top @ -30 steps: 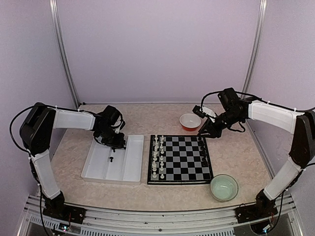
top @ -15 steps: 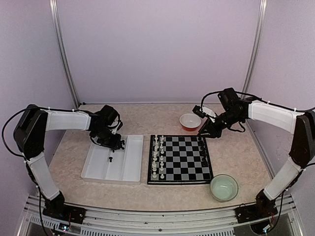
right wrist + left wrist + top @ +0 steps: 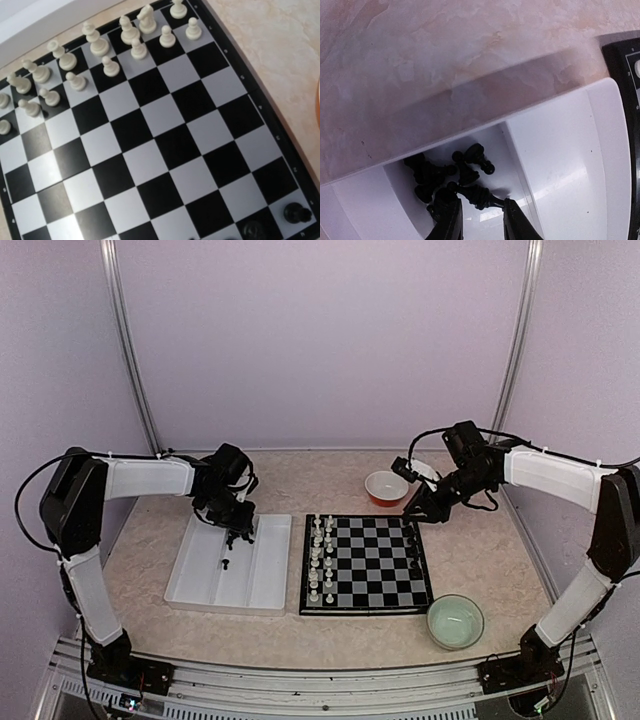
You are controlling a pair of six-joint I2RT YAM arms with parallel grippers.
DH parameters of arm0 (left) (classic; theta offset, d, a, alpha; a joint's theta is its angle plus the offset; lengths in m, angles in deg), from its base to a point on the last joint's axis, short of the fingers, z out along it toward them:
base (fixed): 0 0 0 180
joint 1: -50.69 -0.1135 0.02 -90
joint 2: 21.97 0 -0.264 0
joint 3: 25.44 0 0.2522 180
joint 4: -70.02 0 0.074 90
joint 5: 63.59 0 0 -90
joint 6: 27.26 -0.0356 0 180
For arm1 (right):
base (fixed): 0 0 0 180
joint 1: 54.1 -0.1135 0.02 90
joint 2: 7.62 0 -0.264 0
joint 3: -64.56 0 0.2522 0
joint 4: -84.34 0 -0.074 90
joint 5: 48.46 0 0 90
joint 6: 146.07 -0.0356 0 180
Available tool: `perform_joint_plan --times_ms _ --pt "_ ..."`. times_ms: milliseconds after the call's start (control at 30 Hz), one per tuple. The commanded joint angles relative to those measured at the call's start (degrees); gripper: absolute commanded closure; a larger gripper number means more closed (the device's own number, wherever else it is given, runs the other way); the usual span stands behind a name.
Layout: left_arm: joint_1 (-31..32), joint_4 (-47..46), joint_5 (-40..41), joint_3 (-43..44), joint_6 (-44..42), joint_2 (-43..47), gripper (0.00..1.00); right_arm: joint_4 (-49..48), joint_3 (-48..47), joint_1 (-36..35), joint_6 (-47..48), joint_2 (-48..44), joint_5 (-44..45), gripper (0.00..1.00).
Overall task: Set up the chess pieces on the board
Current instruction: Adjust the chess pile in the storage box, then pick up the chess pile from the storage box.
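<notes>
The board (image 3: 367, 563) lies mid-table, with white chess pieces (image 3: 320, 555) in its two left columns and a few black ones (image 3: 411, 540) along its right edge. My left gripper (image 3: 238, 532) is down in the far end of the white tray (image 3: 262, 575). In the left wrist view its fingertips (image 3: 479, 210) are open above a black chess piece (image 3: 480, 196), beside a heap of black pieces (image 3: 435, 172). My right gripper (image 3: 420, 508) hovers over the board's far right corner. Its fingers stay out of the right wrist view, which shows the board (image 3: 165, 145), white pieces (image 3: 100, 50) and a black piece (image 3: 297, 214).
One black piece (image 3: 227, 564) lies alone in a middle tray compartment. A red bowl (image 3: 386, 487) stands just beyond the board's far right corner, close to my right gripper. A green bowl (image 3: 455, 621) sits near the board's near right corner.
My left gripper has risen a little over the tray's far end, its jaws widening briefly and then narrowing again. The right arm has barely moved.
</notes>
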Motion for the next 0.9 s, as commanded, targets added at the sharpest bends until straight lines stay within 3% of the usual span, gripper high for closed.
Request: perform_joint_plan --times_ms 0,733,867 --pt "-1.9 -0.3 -1.5 3.5 -0.6 -2.9 0.71 -0.4 0.3 0.3 -0.2 -1.1 0.0 0.75" --pt "0.4 5.5 -2.1 2.0 7.0 -7.0 0.64 -0.2 0.0 0.3 0.0 -0.2 -0.3 0.75" --pt "0.7 5.8 -2.4 1.7 7.5 -7.1 0.67 -0.5 0.4 0.3 0.0 -0.1 -0.4 0.75"
